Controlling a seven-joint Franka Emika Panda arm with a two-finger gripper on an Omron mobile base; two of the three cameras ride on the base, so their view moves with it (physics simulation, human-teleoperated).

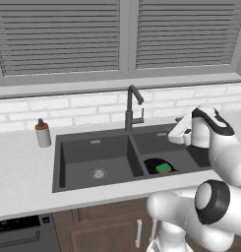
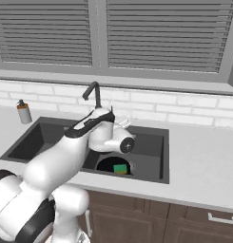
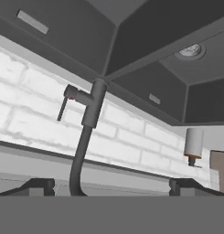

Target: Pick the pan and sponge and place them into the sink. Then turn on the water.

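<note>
The black pan (image 1: 152, 164) lies in the right basin of the dark double sink (image 1: 57, 165), and the green sponge (image 1: 163, 168) rests on it. From the other side the pan (image 2: 108, 165) and sponge (image 2: 120, 168) sit below my hand in the sink (image 2: 164, 161). My gripper (image 1: 174, 132) hovers over the right basin, right of the faucet (image 1: 133, 106), open with nothing in it. The rolled hand view looks between the spread fingertips of the gripper (image 3: 112, 188) at the faucet (image 3: 90, 109) and its side lever (image 3: 63, 107). I see no water at the spout.
A grey soap bottle (image 1: 42, 133) with an orange collar stands on the counter left of the sink, also the bottle (image 2: 24, 112). A white brick backsplash (image 1: 68, 110) and a window with blinds rise behind the faucet. Wood cabinets (image 2: 184, 218) sit below the counter.
</note>
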